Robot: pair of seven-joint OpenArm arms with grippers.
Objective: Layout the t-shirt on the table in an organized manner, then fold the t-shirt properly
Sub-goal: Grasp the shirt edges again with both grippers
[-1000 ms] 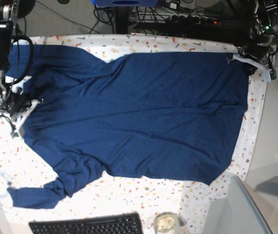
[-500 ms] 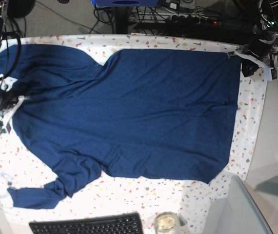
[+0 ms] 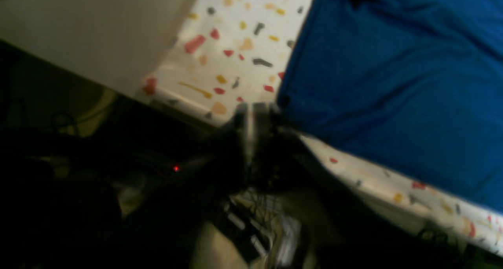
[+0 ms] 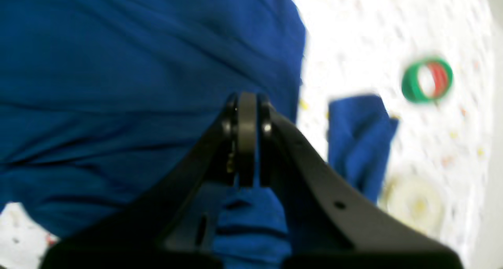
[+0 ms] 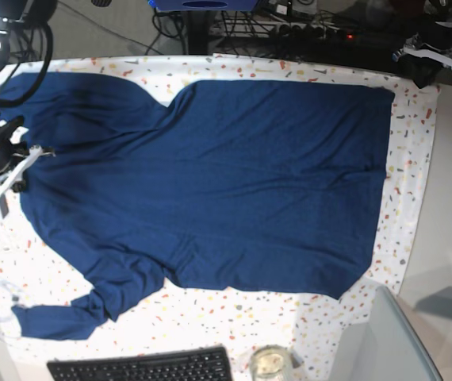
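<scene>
The shirt [image 5: 210, 182] lies spread on the table [image 5: 412, 175], the right claw [image 4: 246, 143] at 9 o'clock closed and empty above its cloth, the left claw [image 3: 251, 121] at 2 o'clock closed on nothing.

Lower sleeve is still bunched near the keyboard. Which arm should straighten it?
Right, probably. The right gripper is on the sleeve side of the t-shirt, though shut and empty above its edge. The left gripper is off the table beyond the hem corner.

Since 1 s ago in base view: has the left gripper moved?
Yes. The left gripper has pulled back off the t-shirt corner, past the table edge toward the top right.
</scene>
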